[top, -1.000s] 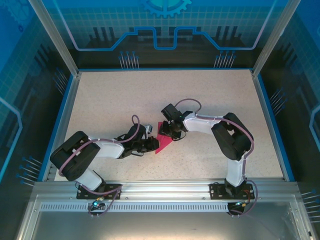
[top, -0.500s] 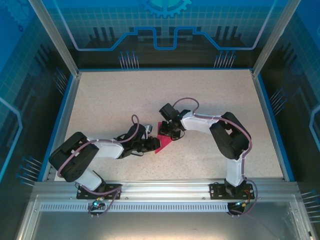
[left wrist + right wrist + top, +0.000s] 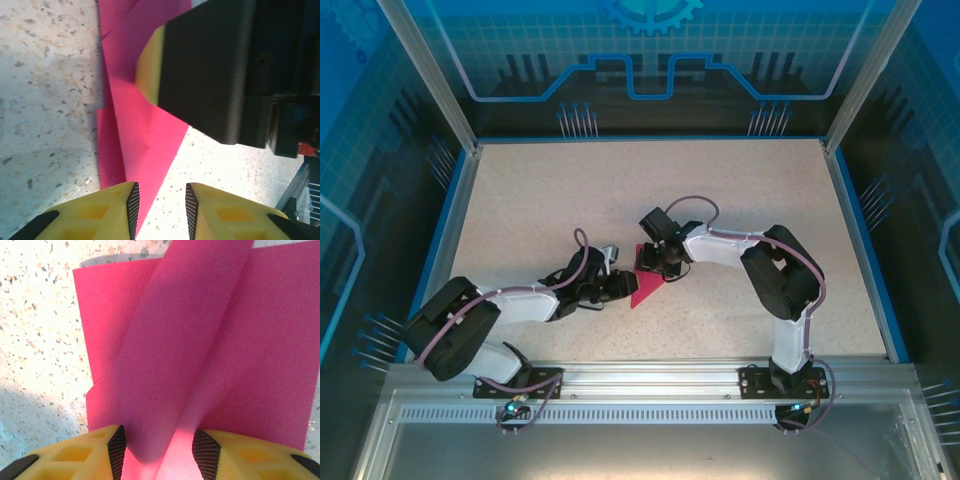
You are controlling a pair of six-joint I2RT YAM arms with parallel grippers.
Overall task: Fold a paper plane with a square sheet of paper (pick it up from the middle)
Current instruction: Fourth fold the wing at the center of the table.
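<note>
The magenta-pink paper plane point(image 3: 646, 288) lies on the speckled table, folded to a point that faces the near edge. In the left wrist view the paper plane point(image 3: 135, 120) shows layered flaps, and its tip reaches the inner edge of the left finger. My left gripper point(image 3: 161, 192) is open, with the paper's tip and some table between its pads. In the top view my left gripper point(image 3: 620, 288) sits at the paper's left side and my right gripper point(image 3: 655, 266) at its far end. My right gripper point(image 3: 157, 440) is open and straddles a raised fold of the paper plane point(image 3: 200, 340).
The right gripper's black body and one yellow finger point(image 3: 200, 65) rest over the paper just ahead of my left fingers. Blue rails point(image 3: 445, 235) and glass walls enclose the table point(image 3: 750, 190). An aluminium rail point(image 3: 640, 375) runs along the near edge by the arm bases.
The left arm's elbow has dropped toward the near-left corner while its gripper stays at the paper. The right gripper has stayed in place. The paper lies where it was.
</note>
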